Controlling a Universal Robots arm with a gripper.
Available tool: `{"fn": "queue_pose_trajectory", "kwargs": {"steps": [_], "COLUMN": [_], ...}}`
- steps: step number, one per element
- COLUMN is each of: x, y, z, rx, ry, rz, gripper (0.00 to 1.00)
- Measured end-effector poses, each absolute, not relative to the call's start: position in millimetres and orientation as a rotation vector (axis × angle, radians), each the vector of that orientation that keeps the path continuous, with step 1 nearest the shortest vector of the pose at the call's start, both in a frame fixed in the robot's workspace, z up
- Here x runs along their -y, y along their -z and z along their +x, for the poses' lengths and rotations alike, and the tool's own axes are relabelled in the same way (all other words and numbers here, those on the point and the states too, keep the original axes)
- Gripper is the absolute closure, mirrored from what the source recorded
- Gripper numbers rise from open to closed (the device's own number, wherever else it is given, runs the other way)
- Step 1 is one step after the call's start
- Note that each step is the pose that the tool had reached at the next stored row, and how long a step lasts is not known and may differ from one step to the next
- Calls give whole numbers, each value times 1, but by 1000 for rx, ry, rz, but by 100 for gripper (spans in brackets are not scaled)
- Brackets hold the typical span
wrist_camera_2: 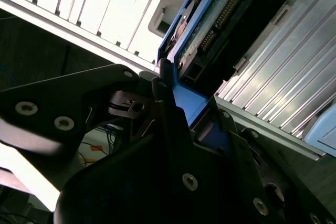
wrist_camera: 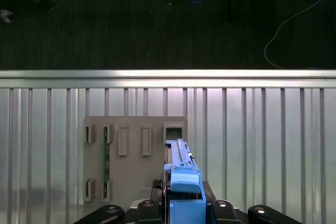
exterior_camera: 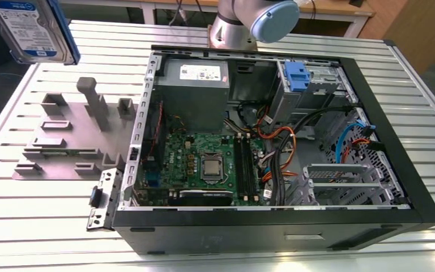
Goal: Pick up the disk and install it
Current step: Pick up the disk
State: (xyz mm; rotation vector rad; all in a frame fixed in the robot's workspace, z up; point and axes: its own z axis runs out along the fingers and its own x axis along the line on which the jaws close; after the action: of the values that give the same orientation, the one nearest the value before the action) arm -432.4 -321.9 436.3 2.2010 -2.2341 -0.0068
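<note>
**Desk:** Exterior view: where is the disk?

**Photographer:** The disk (exterior_camera: pixel 36 28) hangs clear of the slatted metal table (exterior_camera: pixel 21 215) at the exterior view's upper left, with its white-and-blue label facing the camera. It is well apart from the open computer case (exterior_camera: pixel 278 232). A grey slotted fixture (exterior_camera: pixel 63 144) lies on the table just beside the case, on the exterior view's left. Inside the case are a grey power supply (exterior_camera: pixel 195 85), a blue caddy (exterior_camera: pixel 297 76) in the upper bay and a green motherboard (exterior_camera: pixel 202 164). The arm's base (exterior_camera: pixel 237 28) stands behind the case.

**Desk:** And the second wrist view?

**Photographer:** The black fingers (wrist_camera_2: pixel 167 114) are closed on the disk's blue bracket (wrist_camera_2: pixel 186 100), one on each side and touching it. The disk extends away from them, with its circuit board and connector edge in sight and the table's slats behind it.

**Desk:** First wrist view?

**Photographer:** The disk is seen edge-on here, with its blue bracket clamped between the fingers (wrist_camera: pixel 215 208). Below it lies the grey fixture, its slots in rows. The slatted table runs out to a bright edge, with dark floor (wrist_camera: pixel 157 19) and loose cables beyond.
</note>
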Motion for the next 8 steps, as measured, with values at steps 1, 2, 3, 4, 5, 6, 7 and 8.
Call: {"fn": "queue_pose_trajectory", "kwargs": {"steps": [1,2,3,4,5,6,7,8], "x": [322,322,322,322,322,322,322,322], "y": [-438,-439,-440,-442,-443,-445,-448,-450], "z": [-432,-432,-432,-432,-432,-432,-432,-432], "rx": [2234,2234,2234,2234,2234,2234,2234,2234], "ry": [7,7,7,7,7,7,7,7], "rz": [2201,2201,2201,2201,2201,2201,2201,2201], "gripper": [64,64,64,64,64,64,64,64]}}
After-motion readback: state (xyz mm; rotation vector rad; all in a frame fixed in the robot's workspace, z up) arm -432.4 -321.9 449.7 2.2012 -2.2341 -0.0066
